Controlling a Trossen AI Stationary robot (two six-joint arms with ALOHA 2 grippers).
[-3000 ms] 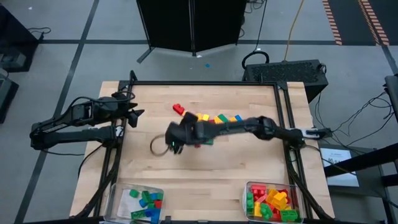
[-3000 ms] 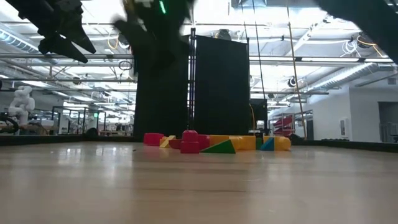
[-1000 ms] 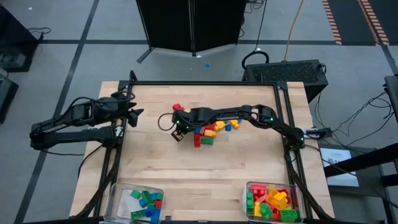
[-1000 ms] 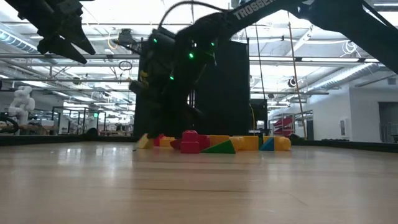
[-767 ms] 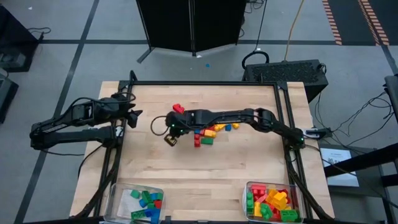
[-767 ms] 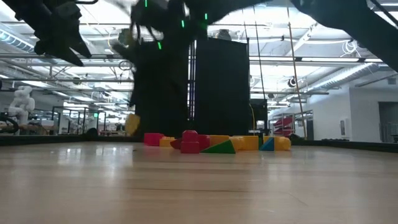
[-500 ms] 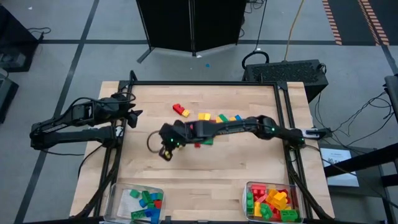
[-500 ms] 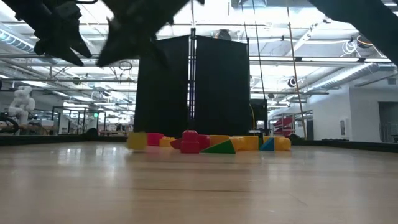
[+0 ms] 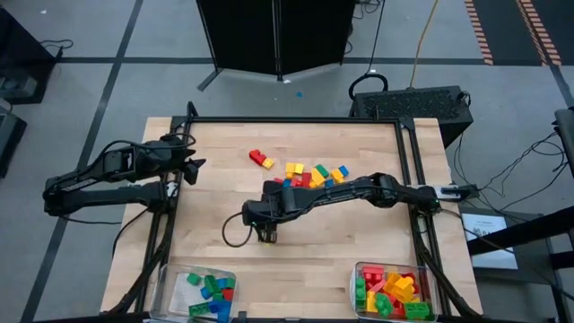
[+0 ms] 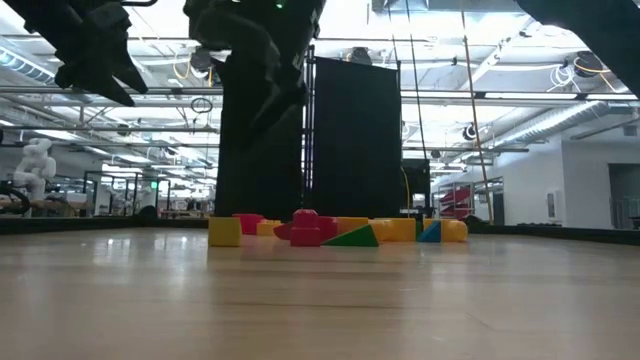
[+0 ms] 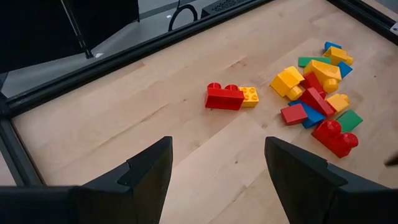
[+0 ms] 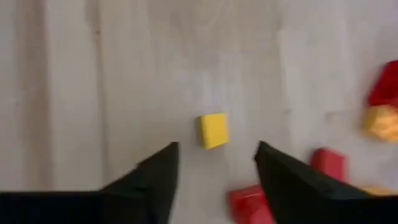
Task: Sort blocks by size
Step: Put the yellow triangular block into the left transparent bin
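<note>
Several loose blocks [image 9: 309, 173] in red, yellow, green and blue lie in a pile at the table's far middle, also in the low view [image 10: 340, 230]. A red and a yellow block [image 11: 230, 96] lie just left of the pile. A small yellow cube [image 12: 213, 130] lies alone on the wood, also in the low view [image 10: 224, 231]; the right arm hides it in the high view. My right gripper [image 9: 266, 231] is open above the cube, clear of it [image 12: 216, 147]. My left gripper [image 9: 195, 166] waits open and empty [image 11: 217, 142] over the table's left edge.
A clear bin [image 9: 170, 274] with green, blue and red blocks stands at the near left corner. A second bin [image 9: 357, 269] with yellow, red and green blocks stands at the near right. Bare wood lies between the pile and the bins.
My right gripper has gone from the pile's left end toward the table's near edge with the yellow cube lifted clear. The cube has come down and now lies on the wood, apart from the gripper, which stands higher above it.
</note>
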